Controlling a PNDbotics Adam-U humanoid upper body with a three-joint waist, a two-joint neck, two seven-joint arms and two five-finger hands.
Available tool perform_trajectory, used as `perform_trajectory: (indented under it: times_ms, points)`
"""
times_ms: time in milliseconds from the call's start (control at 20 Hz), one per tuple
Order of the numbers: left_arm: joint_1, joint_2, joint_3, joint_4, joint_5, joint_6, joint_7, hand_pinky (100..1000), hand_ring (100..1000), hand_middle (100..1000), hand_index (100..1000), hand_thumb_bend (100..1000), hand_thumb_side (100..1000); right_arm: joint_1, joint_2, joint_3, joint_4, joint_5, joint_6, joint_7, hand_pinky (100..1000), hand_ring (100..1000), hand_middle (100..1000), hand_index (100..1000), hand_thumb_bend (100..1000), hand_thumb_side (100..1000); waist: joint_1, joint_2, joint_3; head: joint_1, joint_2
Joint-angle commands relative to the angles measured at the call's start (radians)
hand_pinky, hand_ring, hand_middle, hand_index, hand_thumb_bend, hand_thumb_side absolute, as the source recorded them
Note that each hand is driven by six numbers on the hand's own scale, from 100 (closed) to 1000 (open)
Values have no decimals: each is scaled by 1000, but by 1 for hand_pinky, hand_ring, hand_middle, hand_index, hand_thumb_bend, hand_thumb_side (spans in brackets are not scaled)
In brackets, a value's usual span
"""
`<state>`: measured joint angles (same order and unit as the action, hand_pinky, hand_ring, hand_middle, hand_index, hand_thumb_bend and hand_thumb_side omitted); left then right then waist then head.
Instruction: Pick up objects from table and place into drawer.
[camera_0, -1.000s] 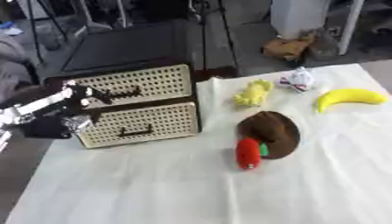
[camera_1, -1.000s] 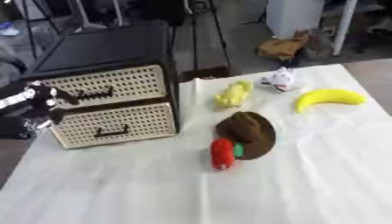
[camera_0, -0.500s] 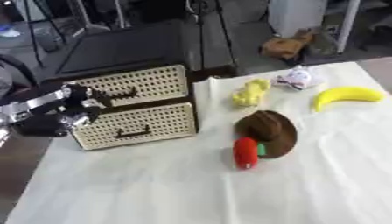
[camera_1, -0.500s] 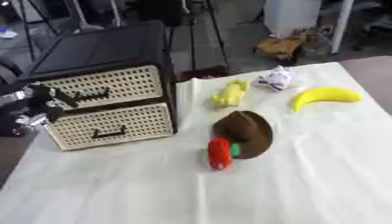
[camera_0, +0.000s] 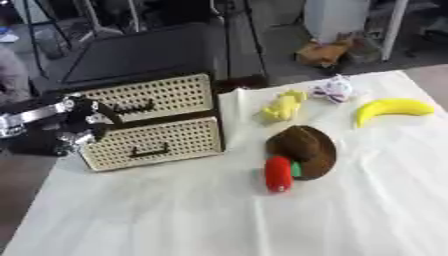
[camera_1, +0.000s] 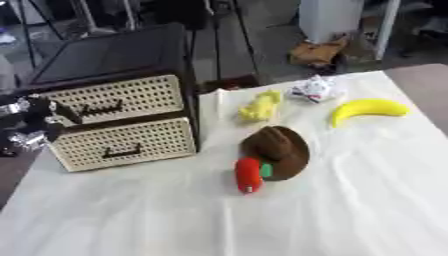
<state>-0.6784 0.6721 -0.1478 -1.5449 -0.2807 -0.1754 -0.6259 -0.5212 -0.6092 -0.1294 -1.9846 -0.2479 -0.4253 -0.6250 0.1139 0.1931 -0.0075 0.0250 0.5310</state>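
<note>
I am working the left hand (camera_0: 77, 122), fingers curled beside the upper drawer (camera_0: 153, 96) handle though grip unclear, both drawers closed, banana (camera_0: 392, 109) and other objects lying unpicked on the table (camera_0: 175, 215).

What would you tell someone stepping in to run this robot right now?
Left hand: at the drawer unit's left front, fingers curled by the top drawer; whether it grips the handle is unclear. Right hand: not in view.
Both drawers look shut, top and bottom.
On the cloth, all untouched: yellow toy, white toy, banana, brown hat, red item against the hat.
Done: nothing stored.
Left: open a drawer, then move each item in.
</note>
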Motion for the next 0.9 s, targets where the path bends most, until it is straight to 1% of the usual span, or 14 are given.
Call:
perform_trajectory:
  times_ms: [50, 200, 350, 450, 550, 700, 900]
  points:
    - [-30, -11, 8, -21, -236, -25, 108, 100, 100, 100, 875, 100, 631, -17, -10, -7, -15, -1, -2, 2, 579, 730, 607, 736, 100, 840, -10, -11, -1, 43, -30]
    - [-45, -45, -2, -3, -417, -42, 194, 100, 100, 100, 877, 100, 628, -16, -7, -7, -15, -1, -2, 5, 579, 731, 606, 736, 100, 839, -15, -7, -1, 88, -48]
    - [-52, -65, -12, 19, -506, -54, 247, 100, 100, 100, 877, 100, 630, -16, -6, -8, -15, -1, -1, 5, 579, 731, 606, 737, 100, 840, -18, -4, -2, 120, -62]
    - [-53, -78, -19, 35, -513, -58, 256, 100, 100, 100, 867, 100, 636, -16, -5, -9, -15, -1, -2, 5, 579, 731, 606, 737, 100, 840, -19, -3, -2, 131, -64]
    - [-54, -90, -24, 49, -484, -56, 247, 100, 100, 100, 845, 100, 641, -16, -5, -9, -15, -1, -2, 4, 579, 731, 606, 737, 100, 842, -21, -2, -3, 134, -62]
    - [-55, -103, -26, 55, -430, -36, 239, 100, 100, 100, 829, 100, 643, -16, -5, -10, -15, 0, -3, 3, 579, 731, 606, 737, 100, 843, -24, -2, -3, 129, -56]
    - [-51, -111, -28, 42, -401, -12, 251, 100, 100, 100, 787, 100, 645, -14, -4, -10, -15, 0, -3, 2, 579, 731, 606, 737, 100, 841, -25, -4, -1, 116, -43]
